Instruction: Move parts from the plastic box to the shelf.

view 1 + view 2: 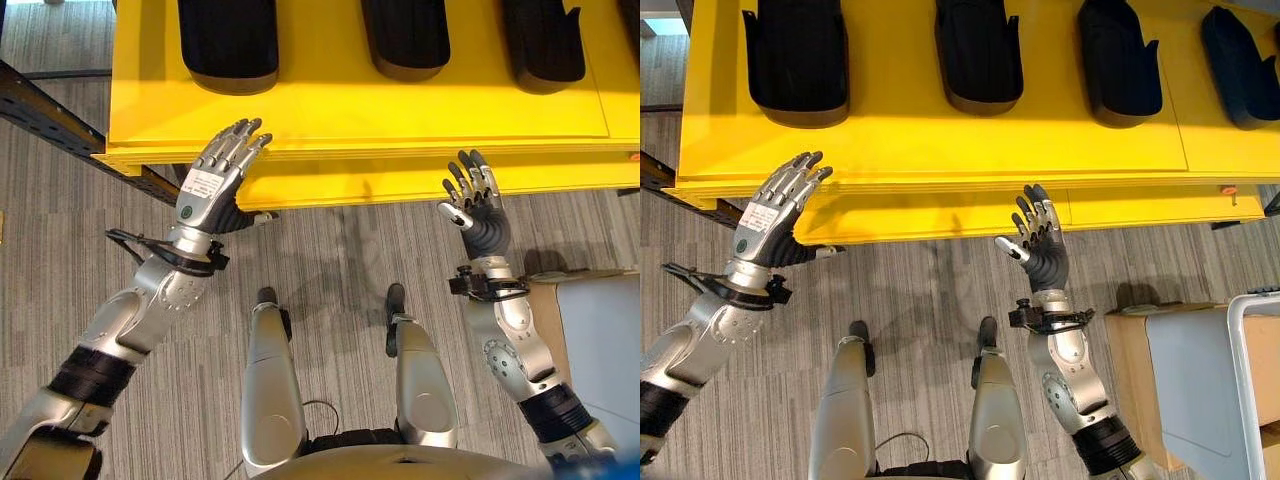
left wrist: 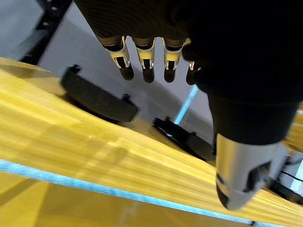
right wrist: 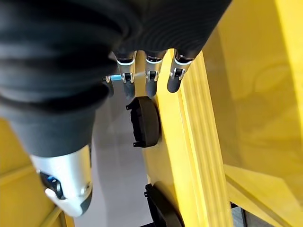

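Your left hand (image 1: 215, 178) is raised at the front edge of the yellow shelf (image 1: 400, 110), fingers (image 1: 243, 135) straight and loosely spread, holding nothing; their tips reach just over the shelf's lip. Your right hand (image 1: 1040, 240) is up too, fingers relaxed and slightly bent, empty, with the tips just past the shelf's lower front edge.

Ahead of both sets of fingertips, well apart from them, black parts (image 1: 978, 50) sit in a row on the shelf top. The nearest part past your left fingertips is the leftmost one (image 1: 795, 60). Off to the outer side of your right hand, low on the floor, you can see a white-rimmed box (image 1: 1252, 370) beside a cardboard carton (image 1: 1130, 350).
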Controlling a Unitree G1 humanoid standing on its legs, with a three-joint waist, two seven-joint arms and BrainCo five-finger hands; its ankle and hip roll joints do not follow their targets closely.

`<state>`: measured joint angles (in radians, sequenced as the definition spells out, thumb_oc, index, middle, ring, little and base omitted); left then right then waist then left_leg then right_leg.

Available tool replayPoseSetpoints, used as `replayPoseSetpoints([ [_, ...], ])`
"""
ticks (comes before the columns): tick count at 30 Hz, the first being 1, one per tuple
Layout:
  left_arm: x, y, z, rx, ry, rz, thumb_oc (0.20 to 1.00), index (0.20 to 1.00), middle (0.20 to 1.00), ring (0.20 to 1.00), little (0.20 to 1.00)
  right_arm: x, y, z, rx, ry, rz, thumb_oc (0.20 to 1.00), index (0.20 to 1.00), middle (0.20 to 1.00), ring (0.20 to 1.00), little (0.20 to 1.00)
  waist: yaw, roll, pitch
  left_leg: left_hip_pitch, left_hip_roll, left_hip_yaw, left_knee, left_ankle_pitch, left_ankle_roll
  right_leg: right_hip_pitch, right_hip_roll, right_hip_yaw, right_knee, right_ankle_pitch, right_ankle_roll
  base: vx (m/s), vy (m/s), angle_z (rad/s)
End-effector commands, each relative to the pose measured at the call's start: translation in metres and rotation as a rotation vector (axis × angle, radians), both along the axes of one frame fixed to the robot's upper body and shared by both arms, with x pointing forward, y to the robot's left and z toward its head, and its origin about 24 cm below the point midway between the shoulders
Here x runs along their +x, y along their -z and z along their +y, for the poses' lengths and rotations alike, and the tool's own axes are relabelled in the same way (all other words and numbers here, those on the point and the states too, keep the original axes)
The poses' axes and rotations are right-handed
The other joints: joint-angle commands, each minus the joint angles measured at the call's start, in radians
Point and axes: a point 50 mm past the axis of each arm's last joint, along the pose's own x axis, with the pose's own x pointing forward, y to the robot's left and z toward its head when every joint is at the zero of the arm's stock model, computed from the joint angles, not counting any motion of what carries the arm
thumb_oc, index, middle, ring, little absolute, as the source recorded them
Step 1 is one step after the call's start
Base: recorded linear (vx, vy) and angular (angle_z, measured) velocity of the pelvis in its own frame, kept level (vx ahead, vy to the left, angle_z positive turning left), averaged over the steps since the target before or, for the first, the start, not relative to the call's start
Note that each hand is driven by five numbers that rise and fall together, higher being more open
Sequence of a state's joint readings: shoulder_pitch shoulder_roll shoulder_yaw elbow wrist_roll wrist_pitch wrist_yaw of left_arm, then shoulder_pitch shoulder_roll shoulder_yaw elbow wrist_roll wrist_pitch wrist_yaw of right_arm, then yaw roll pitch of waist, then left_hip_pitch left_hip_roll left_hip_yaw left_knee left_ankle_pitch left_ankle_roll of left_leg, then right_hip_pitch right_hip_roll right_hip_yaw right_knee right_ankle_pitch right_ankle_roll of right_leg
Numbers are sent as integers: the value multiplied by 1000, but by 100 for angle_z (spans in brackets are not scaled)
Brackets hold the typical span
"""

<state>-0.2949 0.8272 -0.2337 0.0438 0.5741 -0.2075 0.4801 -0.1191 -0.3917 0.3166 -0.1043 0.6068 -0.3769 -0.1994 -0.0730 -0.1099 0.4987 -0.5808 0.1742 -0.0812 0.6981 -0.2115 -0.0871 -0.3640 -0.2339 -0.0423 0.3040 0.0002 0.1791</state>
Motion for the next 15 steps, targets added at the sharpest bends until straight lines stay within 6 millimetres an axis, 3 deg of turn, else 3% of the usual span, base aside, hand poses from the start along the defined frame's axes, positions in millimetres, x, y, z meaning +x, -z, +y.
replayPoseSetpoints([
  [1, -1, 2, -11, 10, 24, -47, 1000, 1000, 1000, 1000, 1000, -8, -25, -12, 3, 15, -123, 1000, 1000, 1000, 1000, 1000, -4, -8, -61, 29, 3, 31, -187, 142, 9, -25, -21, 11, 130, -69, -30, 4, -1, -4],
  [15, 30, 12, 10, 0, -168, -1, 1000, 1000, 1000, 1000, 1000, -12, -22, -18, 24, 8, -106, 1000, 1000, 1000, 1000, 1000, -20, -20, -64, 27, 8, 37, -181, 141, 2, -30, -15, 17, 130, -70, -32, 5, 2, -1],
])
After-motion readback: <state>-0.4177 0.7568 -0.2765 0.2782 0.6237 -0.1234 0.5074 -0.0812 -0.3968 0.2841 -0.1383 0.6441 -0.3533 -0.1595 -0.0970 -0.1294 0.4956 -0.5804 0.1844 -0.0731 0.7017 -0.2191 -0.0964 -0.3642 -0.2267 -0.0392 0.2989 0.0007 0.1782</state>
